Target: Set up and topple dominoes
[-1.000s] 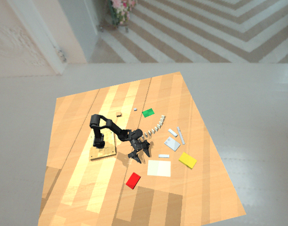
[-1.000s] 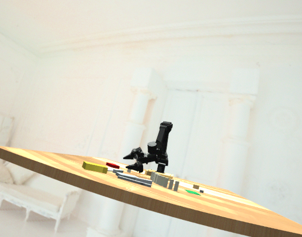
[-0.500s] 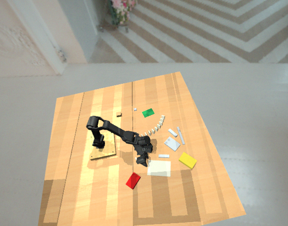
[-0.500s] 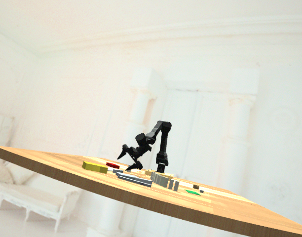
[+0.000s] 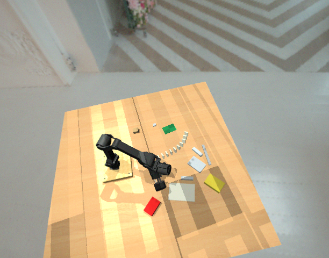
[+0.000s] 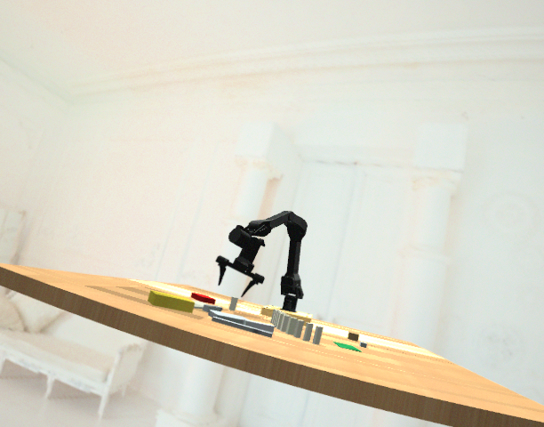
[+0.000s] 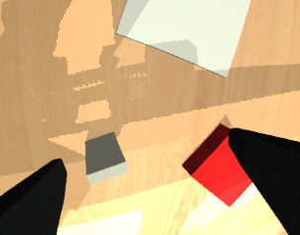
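A curved row of several pale dominoes (image 5: 178,147) (image 6: 292,324) stands on the table. Its near end in the top view is partly hidden by the arm. A single domino (image 6: 234,303) (image 7: 106,157) stands upright apart from the row, on the side toward the red block. My gripper (image 6: 231,289) (image 7: 148,152) is wide open and empty, above this lone domino. Its fingertips point down and are clear of the domino, which shows nearer the left finger in the wrist view. In the top view the arm mostly hides the lone domino.
The red block (image 5: 152,206) (image 6: 203,297) (image 7: 224,181) and white sheet (image 5: 185,191) (image 7: 189,24) are near the gripper. A grey bar (image 5: 187,178), pale box (image 5: 197,164), white bar (image 5: 197,151), long grey strip (image 5: 206,154) and yellow block (image 5: 214,183) (image 6: 171,301) lie farther out. A green pad (image 5: 169,128) (image 6: 347,346) lies beyond the row.
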